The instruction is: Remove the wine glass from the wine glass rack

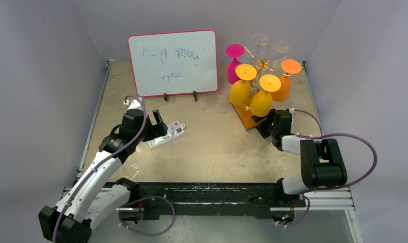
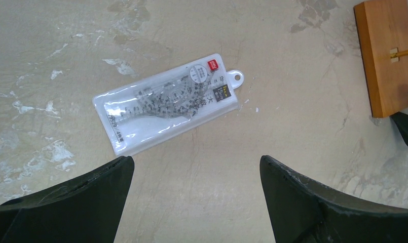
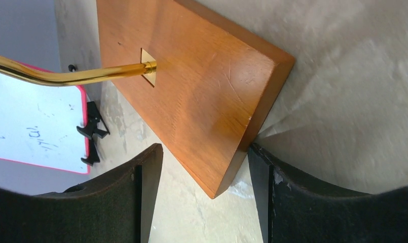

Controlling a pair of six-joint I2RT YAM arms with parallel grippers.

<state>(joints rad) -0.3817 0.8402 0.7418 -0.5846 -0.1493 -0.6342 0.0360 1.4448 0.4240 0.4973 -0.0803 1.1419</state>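
Right tool (image 3: 206,149): jaws apart, straddling the base corner of the wine glass rack (image 3: 191,96). Wine glass (image 1: 261,101): hanging inverted above. We would pin the base firmly. Left tool (image 2: 196,164): also apart, well away.

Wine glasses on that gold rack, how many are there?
6, all hanging upside down on the wine glass rack: pink glass far left, three orange-yellow glasses in front, two clear glasses behind. Another might hide behind them.
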